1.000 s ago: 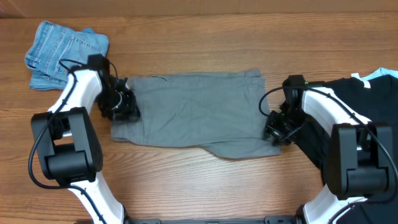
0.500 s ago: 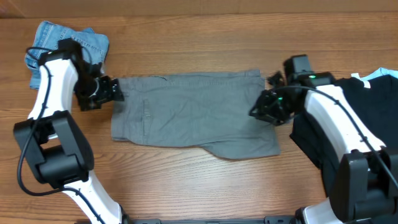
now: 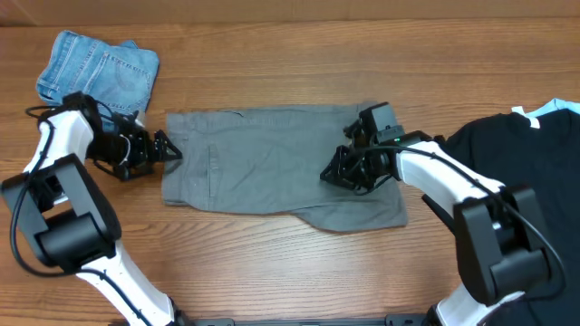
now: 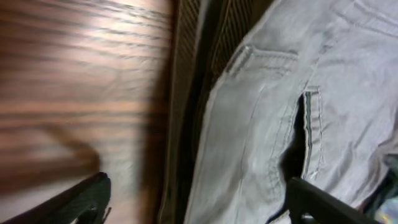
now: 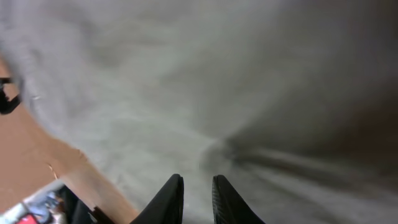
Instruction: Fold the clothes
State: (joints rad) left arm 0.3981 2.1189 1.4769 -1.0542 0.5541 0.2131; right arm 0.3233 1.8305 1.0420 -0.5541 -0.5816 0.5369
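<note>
Left gripper (image 3: 170, 148): jaws wide open, nothing held. In the wrist view its fingers (image 4: 87, 199) sit at opposite bottom corners of the frame. The shorts (image 3: 281, 167) start right at its tips: the left edge of the cloth is just ahead, a stitched pocket seam (image 4: 308, 134) in front and toward one finger, bare table (image 3: 272, 54) toward the other. Can't tell whether the tips touch the cloth.

Right gripper (image 3: 333, 175): fingers almost together with a thin slit between them, nothing visibly clamped. It sits over the right part of the shorts, tips down at the fabric. Wrist view is mostly grey cloth, with creases running to a spot just ahead of the tips.

Shorts lie flat and spread on the table, reaching from the left gripper's tips to past the right gripper. Their right edge is behind the right gripper, on its arm side.

Denim garment (image 3: 98, 72): behind the left gripper, off to the side, apart from the shorts. Black T-shirt (image 3: 517, 167): behind the right gripper, under its arm.
</note>
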